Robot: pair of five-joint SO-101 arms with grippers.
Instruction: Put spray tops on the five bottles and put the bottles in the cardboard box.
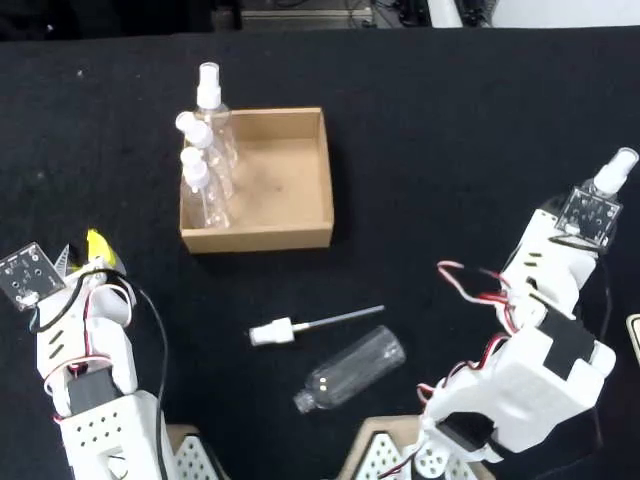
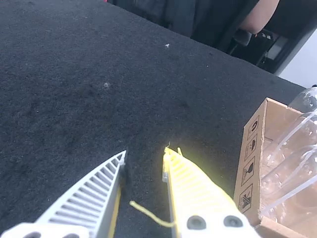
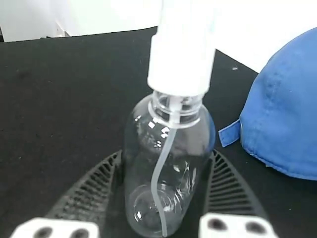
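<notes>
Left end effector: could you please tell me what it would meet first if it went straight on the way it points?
Probably the bare black table; the left end effector points past the cardboard box.

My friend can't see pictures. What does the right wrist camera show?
A clear bottle with a white spray top is gripped between the right gripper's dark fingers. A blue cap lies nearby on the black table.

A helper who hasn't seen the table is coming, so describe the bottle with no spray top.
From the cardboard box, look toward the arms' bases: a clear bottle lies beside a loose spray top. It alone has no top and lies on its side.
</notes>
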